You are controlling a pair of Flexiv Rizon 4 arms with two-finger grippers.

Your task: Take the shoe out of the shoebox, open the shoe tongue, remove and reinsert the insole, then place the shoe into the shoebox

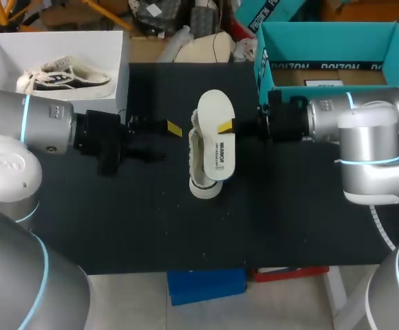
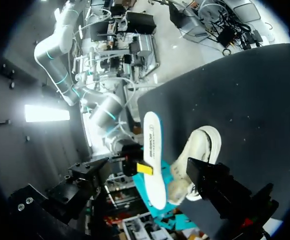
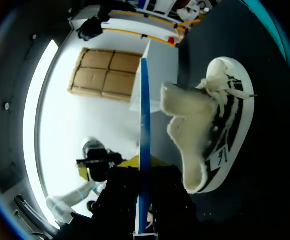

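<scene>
My right gripper (image 1: pixel 227 127) pinches the insole (image 1: pixel 217 141) above the shoe (image 1: pixel 195 157), while my left gripper (image 1: pixel 166 139) is spread empty, so the unheld shoe could slide during reinsertion.

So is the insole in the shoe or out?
Out: the right gripper grips the insole, its whole length visible, beside the shoe on the table.

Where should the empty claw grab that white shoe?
Likely its exposed side wall, mid-length, from the left: the shoe lies broadside to the open left claw, while the insole in the right claw covers the other side.
</scene>
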